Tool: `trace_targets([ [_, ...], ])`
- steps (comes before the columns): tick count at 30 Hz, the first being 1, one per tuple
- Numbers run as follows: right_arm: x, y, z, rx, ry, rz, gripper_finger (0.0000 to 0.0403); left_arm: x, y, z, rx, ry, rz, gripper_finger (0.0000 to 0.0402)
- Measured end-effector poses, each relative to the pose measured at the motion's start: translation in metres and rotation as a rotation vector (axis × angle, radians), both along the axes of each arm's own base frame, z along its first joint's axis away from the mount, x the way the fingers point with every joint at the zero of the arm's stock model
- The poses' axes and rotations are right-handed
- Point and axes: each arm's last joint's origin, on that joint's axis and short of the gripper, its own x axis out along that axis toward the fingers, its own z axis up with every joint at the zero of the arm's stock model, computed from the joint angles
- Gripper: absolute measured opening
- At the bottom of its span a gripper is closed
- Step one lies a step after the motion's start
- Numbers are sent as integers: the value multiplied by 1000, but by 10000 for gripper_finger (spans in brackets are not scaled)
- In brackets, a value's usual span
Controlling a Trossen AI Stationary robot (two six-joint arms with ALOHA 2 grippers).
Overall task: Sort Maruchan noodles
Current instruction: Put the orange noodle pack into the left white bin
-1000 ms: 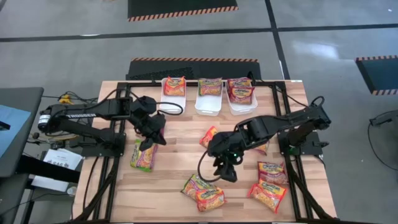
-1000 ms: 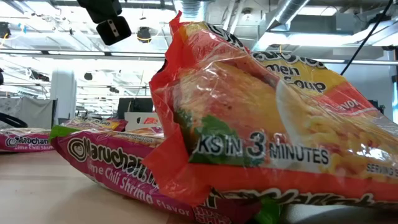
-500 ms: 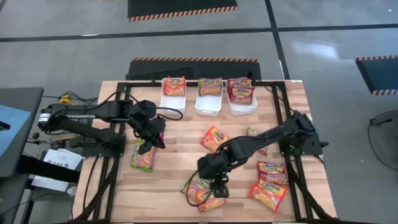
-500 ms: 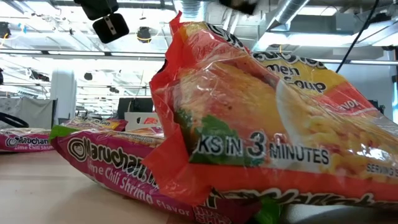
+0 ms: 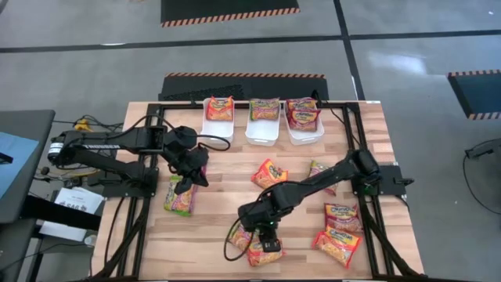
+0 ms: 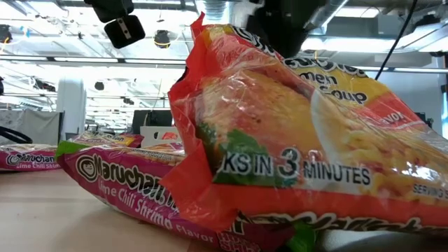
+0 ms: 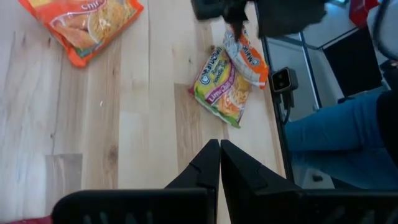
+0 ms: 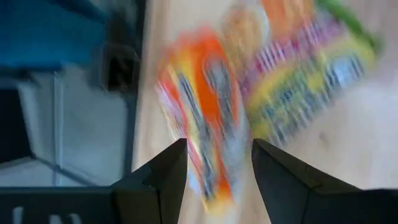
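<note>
Your right gripper (image 8: 214, 165) has its jaws spread apart, hanging directly over the orange packet (image 5: 264, 249) that lies overlapping a green-edged packet (image 5: 243, 233) at the table's (image 5: 211, 227) front edge. Your left gripper (image 7: 219, 163) has its jaws pressed together, holding nothing, high above the table on the left side. More packets lie loose mid-table and at the right; three white bins (image 5: 262, 131) along the back edge each hold noodles

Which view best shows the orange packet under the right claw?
The low view: the orange packet fills it, print readable. The high view shows it small, partly under the right claw; the right wrist view blurs it; the left wrist view catches it distantly.
</note>
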Motion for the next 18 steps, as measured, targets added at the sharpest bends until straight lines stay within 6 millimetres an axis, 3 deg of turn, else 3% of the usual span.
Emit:
trace_targets([
  [14, 2, 3, -30, 11, 152, -24, 200, 0, 0, 0, 2, 2, 2, 0],
  [18, 1, 3, -30, 15, 174, -60, 165, 0, 0, 0, 8, 0, 2, 0],
])
